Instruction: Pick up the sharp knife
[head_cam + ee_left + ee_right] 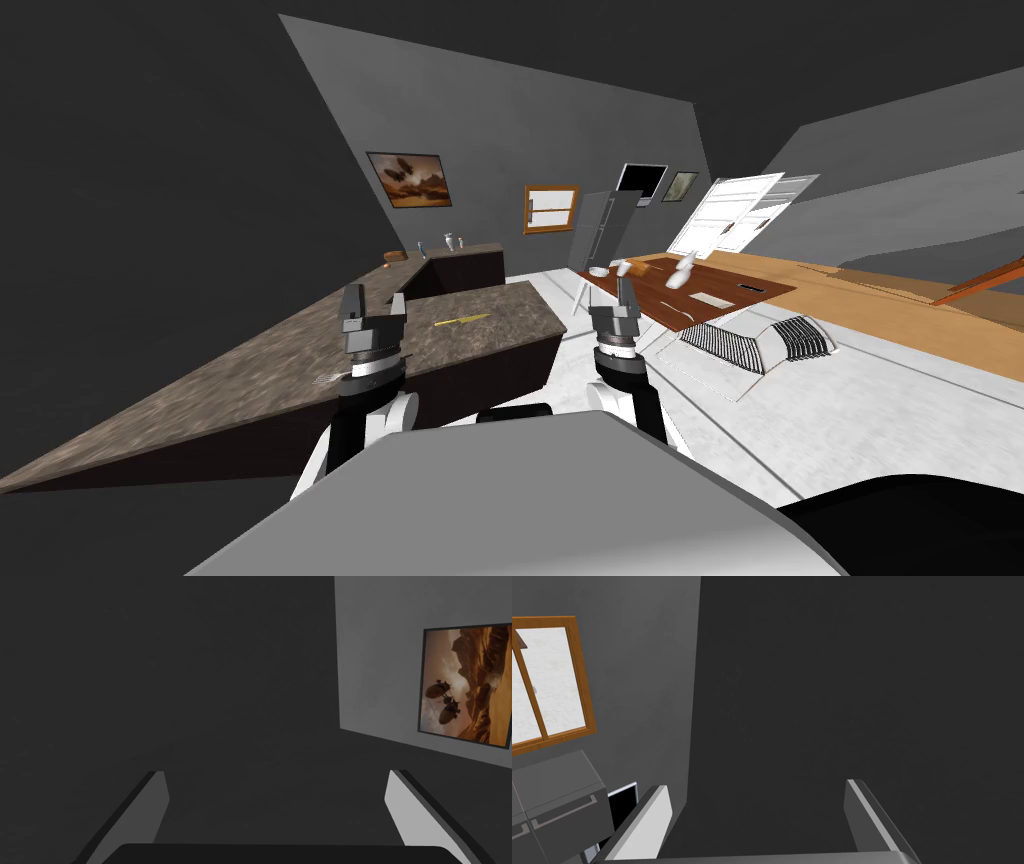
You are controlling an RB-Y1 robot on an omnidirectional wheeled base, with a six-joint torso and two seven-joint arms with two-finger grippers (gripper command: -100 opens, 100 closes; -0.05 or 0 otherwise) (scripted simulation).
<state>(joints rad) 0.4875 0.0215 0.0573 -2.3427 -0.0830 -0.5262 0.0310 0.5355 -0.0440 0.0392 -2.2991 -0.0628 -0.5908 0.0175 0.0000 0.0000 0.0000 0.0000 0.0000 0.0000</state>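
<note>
Across the left half of the head view, a long counter (pixel 200 390) with a speckled brown-grey stone top and a dark base runs from the lower left corner toward the centre. On its far end, just left of the frame's middle, lies the knife (pixel 462 320), a thin yellow sliver flat on the stone. A small pale fork-like utensil (pixel 328 379) rests on the counter, lower and further left.

The left gripper (pixel 375 306) hangs over the counter between the two, its fingers apart. The right gripper (pixel 620 292) is just right of centre, beyond the counter's end and over the white floor (pixel 860 400), its fingers likewise apart with nothing between them.

Behind, grey walls slant toward the upper corners. A framed brown landscape picture (pixel 409 179) hangs upper left of centre, with a wood-framed window (pixel 551 209) and a grey fridge (pixel 608 228) to its right. A brown dining table (pixel 660 290) carrying small white items stands right of centre. A second, darker counter stretch (pixel 470 262) at the back holds small pale vessels.
</note>
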